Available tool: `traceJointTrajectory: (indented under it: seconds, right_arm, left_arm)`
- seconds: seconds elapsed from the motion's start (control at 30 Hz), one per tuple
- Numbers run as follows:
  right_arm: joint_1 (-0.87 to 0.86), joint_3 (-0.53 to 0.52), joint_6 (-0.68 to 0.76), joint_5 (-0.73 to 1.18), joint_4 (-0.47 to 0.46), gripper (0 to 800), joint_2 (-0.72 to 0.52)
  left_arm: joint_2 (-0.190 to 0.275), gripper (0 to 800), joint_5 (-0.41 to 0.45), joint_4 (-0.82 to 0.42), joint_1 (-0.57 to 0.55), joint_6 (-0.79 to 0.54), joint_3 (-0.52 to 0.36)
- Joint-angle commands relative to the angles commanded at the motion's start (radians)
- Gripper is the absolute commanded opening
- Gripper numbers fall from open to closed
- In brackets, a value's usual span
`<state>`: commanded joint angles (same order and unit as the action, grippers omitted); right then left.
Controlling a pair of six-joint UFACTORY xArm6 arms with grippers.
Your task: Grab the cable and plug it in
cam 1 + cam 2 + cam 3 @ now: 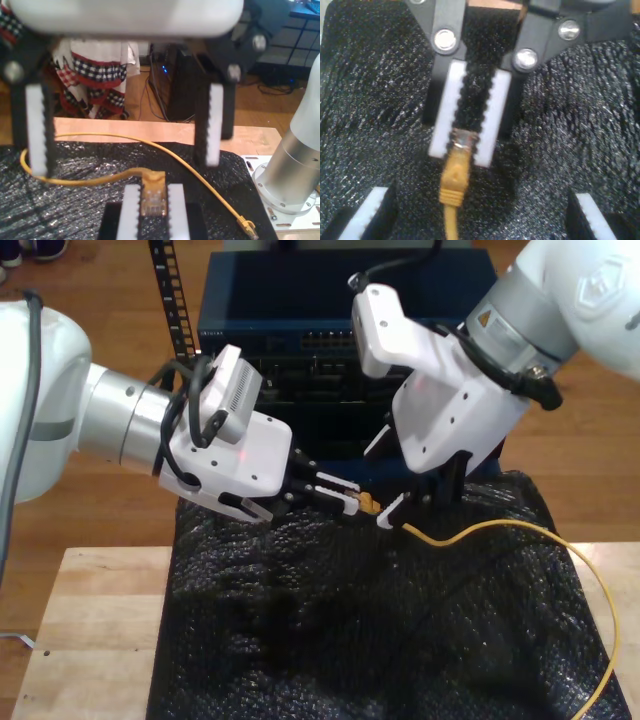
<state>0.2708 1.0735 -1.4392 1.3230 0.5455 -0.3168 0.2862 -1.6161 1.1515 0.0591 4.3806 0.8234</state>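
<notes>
The cable is thin and yellow-orange. It runs over the black mat to the exterior view's right. My second gripper is shut on its clear plug, with the yellow boot sticking out past the pads. In the exterior view this gripper reaches in from the left and holds the plug above the mat. My first gripper is open, its white pads wide apart either side of the held plug. It hangs down from the arm on the exterior view's right. The cable's other plug lies loose.
A dark network switch with a row of ports stands behind the arms. Black bubble-textured mat covers the wooden table. A silver arm base stands at the mat's edge. A dark box and cables stand on the floor beyond.
</notes>
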Motion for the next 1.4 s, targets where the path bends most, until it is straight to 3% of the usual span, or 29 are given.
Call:
traceJointTrajectory:
  seconds: [0.37,0.67,0.93,1.13,1.4]
  right_arm:
    - [-0.031,0.023,0.0,-0.002,0.083,789,-0.023]
    - [-0.051,0.008,-0.072,-0.009,0.084,786,-0.157]
    - [-0.046,-0.052,-0.107,-0.046,0.097,784,-0.227]
    - [-0.037,-0.143,-0.164,-0.164,0.112,761,-0.308]
    - [-0.028,-0.215,-0.325,-0.216,0.209,728,-0.397]
  left_arm:
    - [-0.017,2,-0.08,-0.005,0.031,0.055,0.0]
    - [-0.092,2,-0.152,0.021,0.107,0.107,0.018]
    - [-0.115,2,-0.186,0.104,0.15,0.167,0.028]
    - [-0.161,2,-0.239,0.164,0.164,0.216,0.028]
    - [-0.219,2,-0.341,0.198,0.204,0.226,0.043]
